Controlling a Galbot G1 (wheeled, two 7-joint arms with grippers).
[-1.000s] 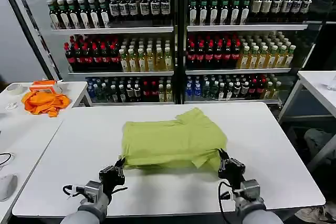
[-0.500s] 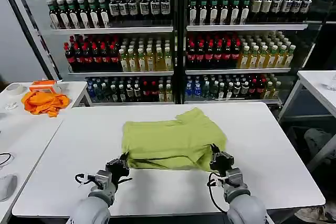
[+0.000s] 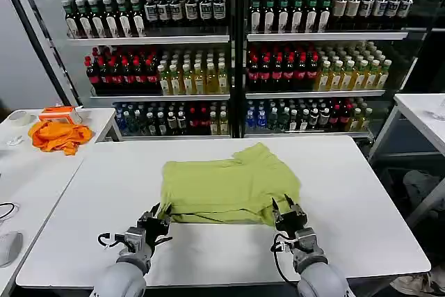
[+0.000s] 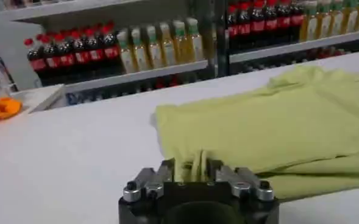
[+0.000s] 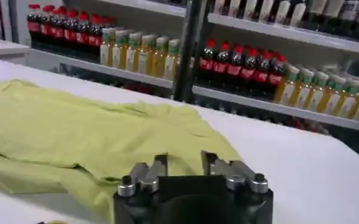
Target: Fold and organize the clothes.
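The clothes are a lime short-sleeved shirt (image 3: 229, 186), folded into a rough rectangle in the middle of the white table (image 3: 97, 193). My left gripper (image 3: 158, 213) is at the shirt's near left corner. It is open, and a ridge of the fabric's edge (image 4: 194, 164) lies between its fingers. My right gripper (image 3: 285, 205) is at the near right corner, open, its fingers (image 5: 159, 165) spread just over the shirt's near edge (image 5: 75, 134). In the left wrist view the shirt (image 4: 277, 128) lies flat on the table.
A bright orange cloth (image 3: 59, 135) and an orange box (image 3: 57, 111) lie on a side table (image 3: 28, 172) to the left. Shelves of bottles (image 3: 236, 67) stand behind the table. Another white table (image 3: 421, 113) is at the right.
Both grippers moved forward and lower with the shirt's near edge, laid it on the table and opened, letting go of the corners. The shirt now lies flatter.
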